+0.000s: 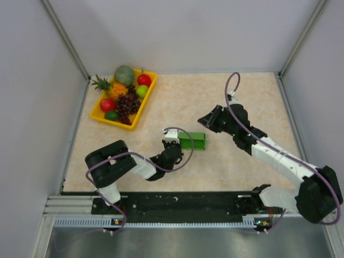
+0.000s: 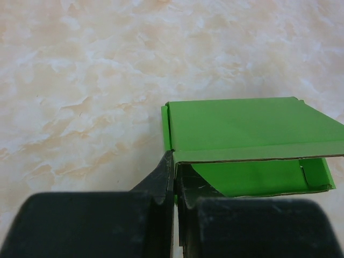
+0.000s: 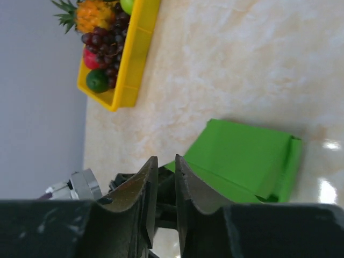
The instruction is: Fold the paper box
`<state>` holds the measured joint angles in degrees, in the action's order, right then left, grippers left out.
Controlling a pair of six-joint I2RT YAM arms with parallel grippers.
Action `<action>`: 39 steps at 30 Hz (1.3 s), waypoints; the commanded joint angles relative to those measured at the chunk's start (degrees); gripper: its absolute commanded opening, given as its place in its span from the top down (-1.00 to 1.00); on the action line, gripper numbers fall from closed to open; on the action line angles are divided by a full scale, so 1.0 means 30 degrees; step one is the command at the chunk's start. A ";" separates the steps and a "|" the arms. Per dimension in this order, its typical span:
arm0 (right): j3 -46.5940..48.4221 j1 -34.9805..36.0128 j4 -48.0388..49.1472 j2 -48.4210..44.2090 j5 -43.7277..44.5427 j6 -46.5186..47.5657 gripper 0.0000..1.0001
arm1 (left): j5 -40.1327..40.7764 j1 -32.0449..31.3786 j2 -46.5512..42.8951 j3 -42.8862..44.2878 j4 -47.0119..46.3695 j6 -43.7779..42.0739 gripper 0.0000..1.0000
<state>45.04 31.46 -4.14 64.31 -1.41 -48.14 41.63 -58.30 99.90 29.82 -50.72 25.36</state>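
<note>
The table (image 1: 242,102) had a pale top with sandy, cloudy marks all over it. A yellow tray (image 1: 146,102) full of fruit (image 1: 126,105) sat on it in the far left corner. A green paper box (image 1: 193,141) lay on the table nearer the front, around the middle, well apart from the tray.

From the left wrist, the paper box (image 2: 242,129) runs off the right edge, and its near corner vanishes between the fingers of the left gripper (image 2: 174,164) (how deep cannot be told). From the right wrist, the yellow fruit tray (image 3: 137,59) is cut by the top edge, and the right gripper (image 3: 165,161) hides the box's lower corner.
</note>
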 commanded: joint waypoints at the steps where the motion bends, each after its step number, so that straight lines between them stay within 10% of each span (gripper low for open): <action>1: -0.0240 -0.0030 0.5749 0.4154 -0.5502 -0.4132 0.70 | 0.0480 -0.0136 0.0363 0.0400 0.1203 -0.0194 1.00; 10: -0.2499 0.1201 1.1018 0.7419 -0.4981 -0.6746 0.74 | -0.0368 -0.0312 0.0335 0.0694 0.1555 -0.0808 0.72; 14: -0.3438 0.1202 1.2014 0.8032 -0.4628 -0.6864 0.74 | -0.2177 -0.0370 -0.0484 0.0577 0.2517 -0.0808 0.15; 22: -0.4611 0.1172 1.4884 1.0142 -0.4745 -0.6630 0.76 | -0.6928 -0.0341 -0.4816 -0.0330 0.7672 0.1736 -0.25; 33: -0.6047 0.0558 1.8989 1.3044 -0.6063 -0.5400 0.81 | -1.3342 0.0357 -1.7908 -0.2092 1.6462 0.3263 -0.22; 39: -0.6397 0.0440 1.8804 1.3307 -0.5623 -0.4432 0.81 | -1.8880 0.5103 -1.5705 -0.1005 1.3867 0.4639 0.31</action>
<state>27.73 33.30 50.61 102.15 -19.22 -65.10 -2.52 -50.83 46.26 24.86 -5.02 35.81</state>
